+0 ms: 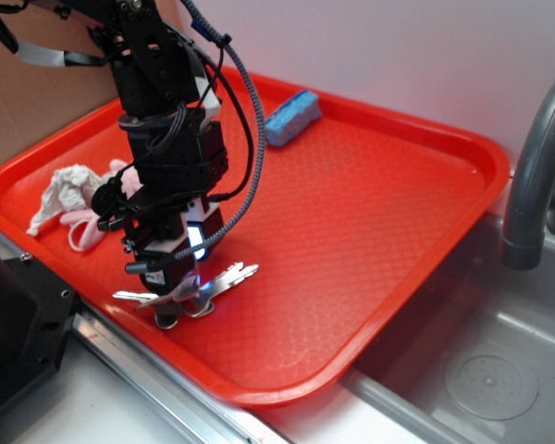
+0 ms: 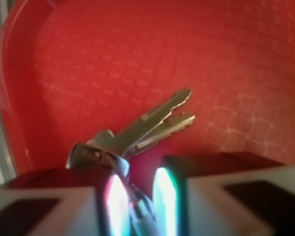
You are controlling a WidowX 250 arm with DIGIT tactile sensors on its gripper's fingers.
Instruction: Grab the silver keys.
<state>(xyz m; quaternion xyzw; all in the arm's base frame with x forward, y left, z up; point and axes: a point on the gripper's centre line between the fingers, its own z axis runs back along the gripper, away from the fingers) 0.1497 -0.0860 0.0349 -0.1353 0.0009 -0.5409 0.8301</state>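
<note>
The silver keys (image 1: 229,277) lie on the red tray (image 1: 370,213) near its front edge, their blades fanned out to both sides of the fingertips. My gripper (image 1: 183,310) is down on the tray, directly over the bunch. In the wrist view the two lit pads (image 2: 117,196) stand close together, with part of the bunch pinched between them. Two key blades (image 2: 157,123) stick out ahead over the tray floor (image 2: 88,59). The gripper (image 2: 137,206) is shut on the keys, which still rest on or just above the tray.
A white and pink cloth toy (image 1: 74,194) lies at the tray's left, behind the arm. A blue block (image 1: 291,117) sits at the tray's back edge. A grey faucet (image 1: 536,176) and a sink basin (image 1: 481,370) are to the right. A black box (image 1: 18,324) is at the front left.
</note>
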